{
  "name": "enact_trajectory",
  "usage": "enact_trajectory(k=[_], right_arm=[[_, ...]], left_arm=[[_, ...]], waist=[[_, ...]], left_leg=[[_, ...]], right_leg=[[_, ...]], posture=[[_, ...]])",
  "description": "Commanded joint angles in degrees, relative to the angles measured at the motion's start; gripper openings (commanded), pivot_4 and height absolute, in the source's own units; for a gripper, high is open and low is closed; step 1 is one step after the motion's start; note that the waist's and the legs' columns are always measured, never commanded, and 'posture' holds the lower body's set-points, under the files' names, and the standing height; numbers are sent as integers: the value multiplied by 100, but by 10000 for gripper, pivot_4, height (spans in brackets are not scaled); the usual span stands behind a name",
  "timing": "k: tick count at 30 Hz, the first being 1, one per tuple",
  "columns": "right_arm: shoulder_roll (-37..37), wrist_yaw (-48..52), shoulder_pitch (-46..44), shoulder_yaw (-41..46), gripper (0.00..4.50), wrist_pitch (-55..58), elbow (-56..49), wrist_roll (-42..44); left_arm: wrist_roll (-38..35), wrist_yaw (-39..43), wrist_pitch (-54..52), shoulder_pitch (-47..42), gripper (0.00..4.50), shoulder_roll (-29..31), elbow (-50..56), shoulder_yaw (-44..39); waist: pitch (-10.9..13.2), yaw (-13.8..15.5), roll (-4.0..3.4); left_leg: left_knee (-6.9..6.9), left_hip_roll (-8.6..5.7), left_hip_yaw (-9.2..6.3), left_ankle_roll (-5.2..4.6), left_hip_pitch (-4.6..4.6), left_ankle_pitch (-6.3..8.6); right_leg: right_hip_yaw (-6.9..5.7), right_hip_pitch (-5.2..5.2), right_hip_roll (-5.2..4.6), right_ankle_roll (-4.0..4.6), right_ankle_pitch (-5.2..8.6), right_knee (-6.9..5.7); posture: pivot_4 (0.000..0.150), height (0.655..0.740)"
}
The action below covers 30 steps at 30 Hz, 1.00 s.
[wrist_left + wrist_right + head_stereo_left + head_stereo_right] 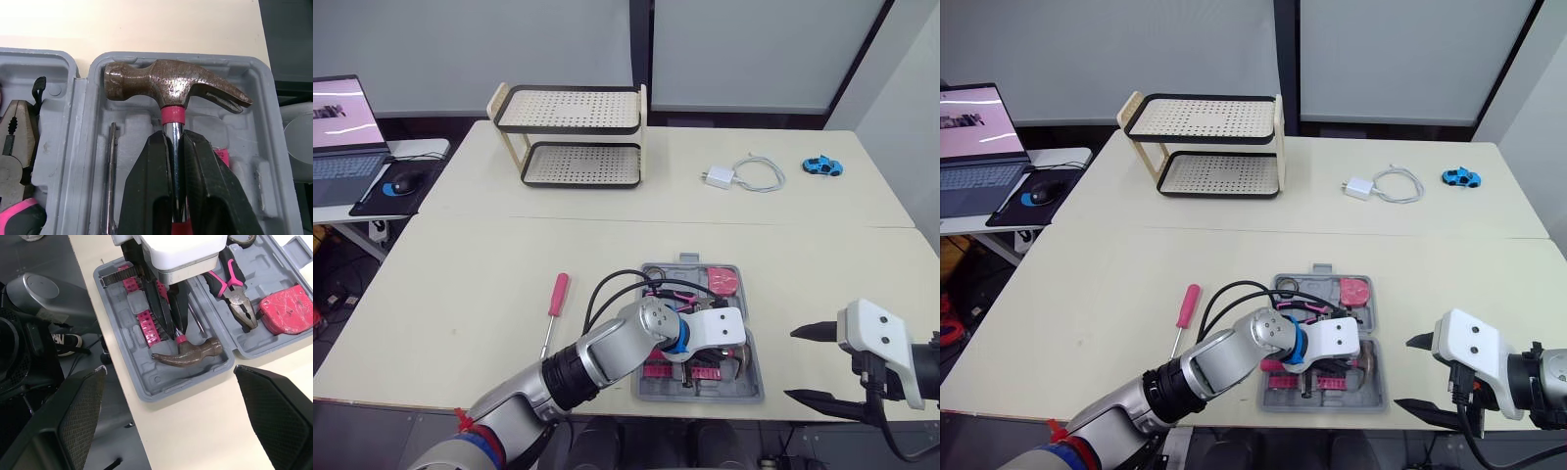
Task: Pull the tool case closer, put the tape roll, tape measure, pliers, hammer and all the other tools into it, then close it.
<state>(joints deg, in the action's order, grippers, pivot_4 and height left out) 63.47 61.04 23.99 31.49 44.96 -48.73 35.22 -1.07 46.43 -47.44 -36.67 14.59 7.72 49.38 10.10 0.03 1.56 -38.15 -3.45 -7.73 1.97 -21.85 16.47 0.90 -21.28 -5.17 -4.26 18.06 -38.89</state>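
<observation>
Clamped tight on the bright steel shaft of the hammer (171, 88), just below its pink collar, the left gripper (174, 139) is seen reaching down into the open tool case (161, 387), its two black fingers closed with nothing but the shaft between them. The right gripper (813, 364) is held wide apart and empty, just beside the case's right edge.

The case is laid open at the near edge of the table, between the two arms. The hammer's head is shown lying in the moulded recess of the near half, beside a row of pink bits (146, 323). The pliers (237, 293) and the red tape measure (288, 308) are already lodged in the far half. The tape roll is packed. A pink-handled screwdriver (553, 304) is left on the table, to the left of the case and apart from it.

The step in hand is judged to be the seating of the hammer. For the next move, the fingers would need to be opened and the hand lifted straight out, so that the hammer is not dragged from its recess. The screwdriver would then have to be collected before the lid can be shut.
</observation>
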Motion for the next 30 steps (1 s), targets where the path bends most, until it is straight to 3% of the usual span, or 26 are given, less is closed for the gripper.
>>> enact_trajectory(k=[1, 15, 23, 28, 30], right_arm=[[-37, -1, -34, 114, 45000, 13, -160, 52], [-64, -14, -69, 95, 45000, 52, -186, 63], [-106, 13, -25, 169, 45000, 60, -215, 49], [-125, 26, -47, 211, 45000, 53, -230, 76], [-144, 0, -112, 216, 45000, 42, -230, 109]], left_arm=[[96, 9, 101, -51, 571, -136, 35, 36], [275, 1, 195, -14, 571, -307, -189, 41], [152, 25, -19, -113, 24742, -353, -12, -290], [-159, 374, -330, -211, 40281, 11, 671, -696], [-365, 595, -254, -198, 40281, 296, 904, -973]], waist=[[0, 0, 0], [0, 1, 0], [-1, -1, -1], [-1, -4, -2], [-2, -8, -2]], left_leg=[[0, 0, 0, 0, 0, 0], [-1, 0, 1, 0, 0, 0], [-1, 1, 1, 0, 1, 0], [-1, 1, -1, 1, 1, -1], [-1, 1, 0, 20, 2, -11]], right_leg=[[0, 0, 0, 0, 0, 0], [-1, 1, 0, 0, 0, -1], [-1, 0, 0, 0, 0, -1], [0, -1, 0, 0, 0, -2], [0, 0, 0, 0, 0, -3]], posture=[[1500, 7400], [1500, 7400], [1500, 7400], [1500, 7400], [1500, 7400]])
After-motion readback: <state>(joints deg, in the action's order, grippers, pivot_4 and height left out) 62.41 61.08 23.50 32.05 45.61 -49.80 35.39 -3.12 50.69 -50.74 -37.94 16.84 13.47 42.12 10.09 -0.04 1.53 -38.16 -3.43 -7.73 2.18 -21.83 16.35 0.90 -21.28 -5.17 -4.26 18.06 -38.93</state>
